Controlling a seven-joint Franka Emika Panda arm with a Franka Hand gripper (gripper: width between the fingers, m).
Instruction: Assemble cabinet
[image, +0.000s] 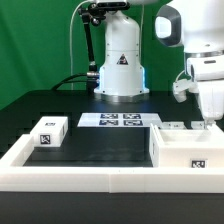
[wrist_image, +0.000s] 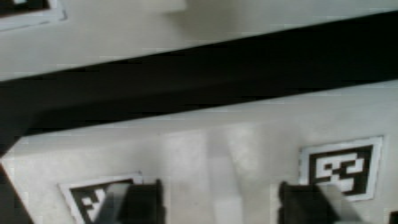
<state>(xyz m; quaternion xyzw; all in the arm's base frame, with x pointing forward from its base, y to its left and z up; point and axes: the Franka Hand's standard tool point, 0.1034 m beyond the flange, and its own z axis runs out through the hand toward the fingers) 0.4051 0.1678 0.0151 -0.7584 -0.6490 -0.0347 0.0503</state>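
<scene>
- Exterior view shows me the cabinet body (image: 185, 150), an open white box, on the black counter (image: 100, 150) at that view's right.
- A small tagged block (image: 48, 131) sits well apart, at the left.
- My claw (image: 204, 122) is down behind the body's far edge.
- Wrist view: its fingers (wrist_image: 137, 200) stand spread, gripping nothing, above a white tagged face.
</scene>
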